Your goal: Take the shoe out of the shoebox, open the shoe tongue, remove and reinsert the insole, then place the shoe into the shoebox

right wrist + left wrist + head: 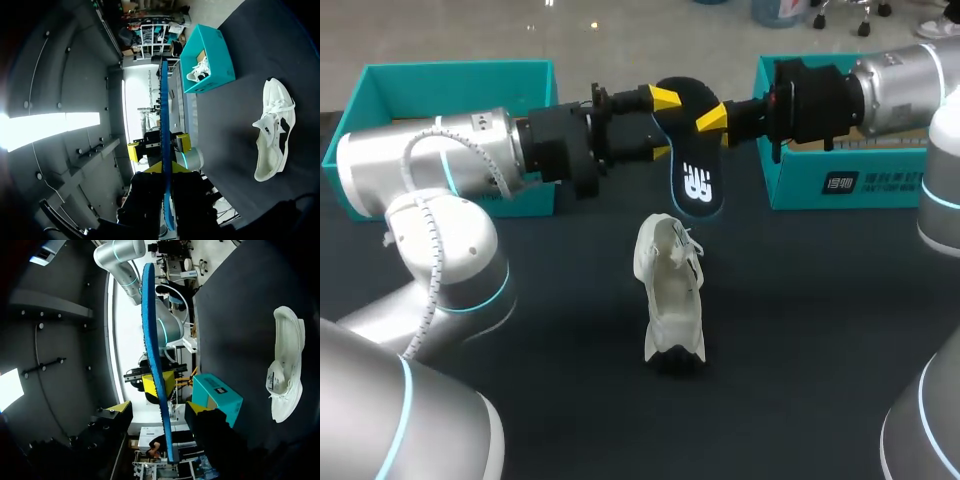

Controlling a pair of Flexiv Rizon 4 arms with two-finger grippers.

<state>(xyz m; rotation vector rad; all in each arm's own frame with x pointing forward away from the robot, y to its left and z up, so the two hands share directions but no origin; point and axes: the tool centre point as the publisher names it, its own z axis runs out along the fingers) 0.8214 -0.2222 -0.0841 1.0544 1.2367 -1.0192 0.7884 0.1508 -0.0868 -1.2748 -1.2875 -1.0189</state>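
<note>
My right fingers [712, 118] are clenched on the insole [695, 160], holding it in the air over the far middle of the surface [820, 320]. In the right wrist view the insole [164, 125] runs edge-on straight out from between the right fingers [151, 169], with a yellow tip pressed to it from each side. My left fingers [665, 97] come in from the opposite side and stand spread, one tip on either side of the same insole. In the left wrist view the insole [152, 340] is a thin blue edge passing between the left fingers [120, 407] with a gap on each side, so they are released and grasp nothing; just beyond them the right fingers [149, 384] pinch the insole.

The shoe [672, 290], white with loose laces, rests on the dark surface nearer to me than the insole, apart from both arms and outside either box; each wrist view shows the shoe [285, 372] [274, 130] well off to the side of the fingers.

The left shoebox [460, 75], teal, sits at the far left behind my left arm; the right shoebox [840, 185], also teal, sits at the far right under my right arm. The right wrist view shows the left shoebox [215, 55] with something white lying in it; I cannot tell what. The left wrist view shows the right shoebox [220, 397] ahead of the fingers.
</note>
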